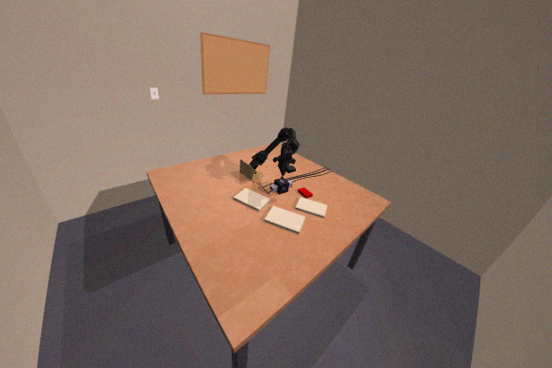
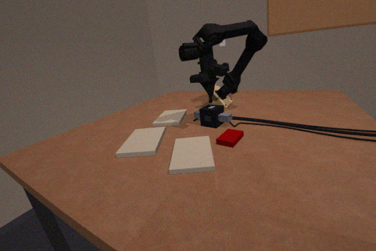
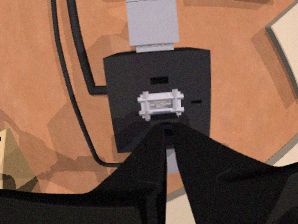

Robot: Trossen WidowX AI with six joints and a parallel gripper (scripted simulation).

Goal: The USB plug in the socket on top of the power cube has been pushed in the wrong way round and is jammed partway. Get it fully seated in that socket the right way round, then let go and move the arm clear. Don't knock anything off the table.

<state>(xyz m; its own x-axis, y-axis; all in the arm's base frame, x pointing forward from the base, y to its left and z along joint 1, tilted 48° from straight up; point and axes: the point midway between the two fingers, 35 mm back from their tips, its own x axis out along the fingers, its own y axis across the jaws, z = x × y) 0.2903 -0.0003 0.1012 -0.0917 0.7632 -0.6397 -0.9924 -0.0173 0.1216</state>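
Note:
The black power cube (image 1: 282, 186) (image 2: 206, 119) (image 3: 130, 70) stands on the table. A whitish socket frame (image 3: 161, 95) is on its top, with a dark slot just above it in the wrist view. My gripper (image 1: 283, 176) (image 2: 210, 101) (image 3: 167, 132) points down over the cube top, beside the frame, and is shut with nothing between its fingers. The small greyish bit that shows between the fingers is a plug on the cube's side. The USB plug's way round I cannot tell.
Grey plugs (image 2: 225, 117) (image 3: 152, 22) stick out from opposite cube sides. Black cables (image 2: 282, 124) (image 3: 80, 50) run off beside it. A red block (image 1: 305, 192) (image 2: 230, 137) and pale slabs (image 1: 284, 219) (image 2: 192, 155) lie nearby. A tan bracket (image 2: 226, 101) (image 3: 12, 165) stands behind.

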